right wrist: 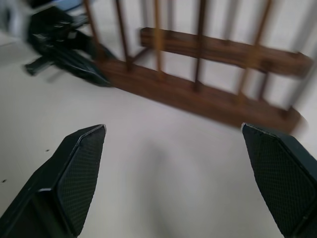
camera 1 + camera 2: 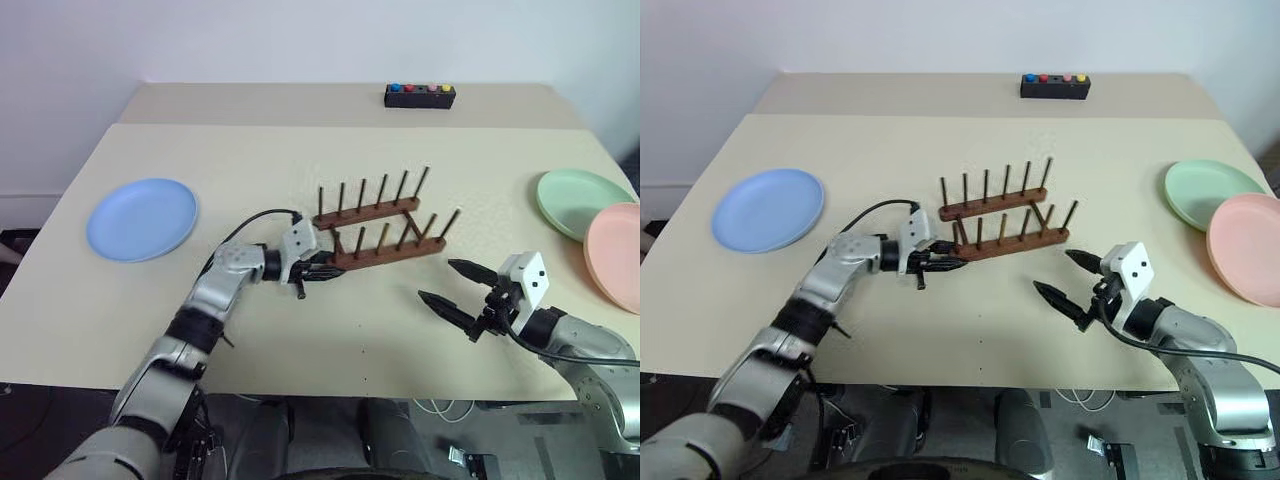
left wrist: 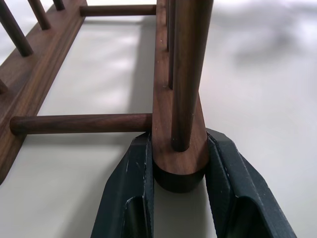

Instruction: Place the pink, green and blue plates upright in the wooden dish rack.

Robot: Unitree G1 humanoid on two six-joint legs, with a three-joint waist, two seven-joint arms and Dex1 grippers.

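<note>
The left tool point(image 3: 179, 173) is clamped on the rounded end of the near rail of the small dark brown wooden dish rack point(image 2: 385, 232), one black finger pressed against each side of that rail, as the left wrist view shows. The right tool point(image 2: 452, 285) hangs with its two black fingers spread wide apart, holding nothing, just above the pale beige tabletop point(image 2: 300, 160) and near the rack's other end without touching it.

Taking the rack as the centre of the clock in the head views, the left tool meets it at about 8 o'clock and the right tool sits at about 5 o'clock. The rack stands on the tabletop with two parallel rails, each carrying a row of thin upright pegs, and no plate in it.

There are three round matte plastic plates, all lying flat on the tabletop. The light sky blue plate point(image 2: 141, 218) lies well apart at 9 o'clock. The pale mint green plate point(image 2: 575, 198) lies at 3 o'clock, and the salmon pink plate point(image 2: 618, 255) lies just beside it, nearer the robot, at the tabletop's edge.

One small black box with coloured buttons point(image 2: 420, 95) sits at 12 o'clock, far back.
</note>
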